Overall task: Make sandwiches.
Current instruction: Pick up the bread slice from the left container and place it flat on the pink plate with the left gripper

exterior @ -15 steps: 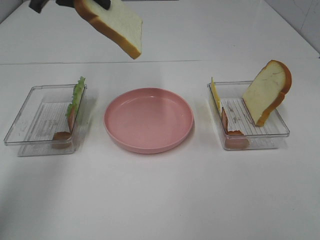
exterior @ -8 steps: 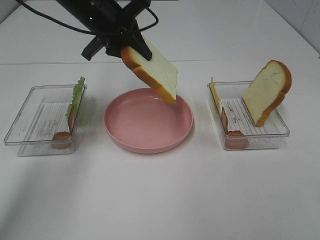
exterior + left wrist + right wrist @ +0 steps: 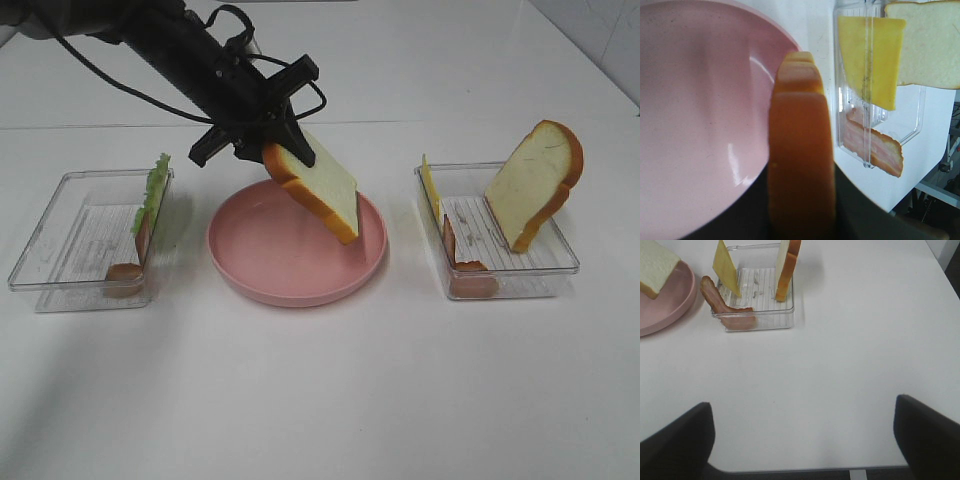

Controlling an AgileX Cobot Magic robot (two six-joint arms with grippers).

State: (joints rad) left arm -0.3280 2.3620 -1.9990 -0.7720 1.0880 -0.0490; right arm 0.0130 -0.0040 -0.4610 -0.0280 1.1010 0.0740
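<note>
My left gripper [image 3: 268, 150] is shut on the crust end of a white bread slice [image 3: 322, 192] with an orange-brown crust. The slice hangs tilted, its lower corner just over the round pink plate [image 3: 250, 270]. In the left wrist view the crust [image 3: 800, 165] fills the gap between the dark fingers. Green lettuce [image 3: 153, 188] and a bacon strip [image 3: 125, 272] lean in the left clear tray [image 3: 60, 250]. The right clear tray [image 3: 540, 262] holds a yellow cheese slice [image 3: 430, 186], bacon [image 3: 470, 272] and a second bread slice [image 3: 536, 185]. My right gripper [image 3: 801, 405] is open and empty above bare table, away from that tray [image 3: 765, 320].
The plate stands between the two trays on a white table. The left arm and its cables [image 3: 160, 45] reach in from the back left. The table's front edge [image 3: 790, 471] shows in the right wrist view.
The left arm has come down and to the right with the bread slice, from high at the back to just above the plate. The right gripper has not changed.
</note>
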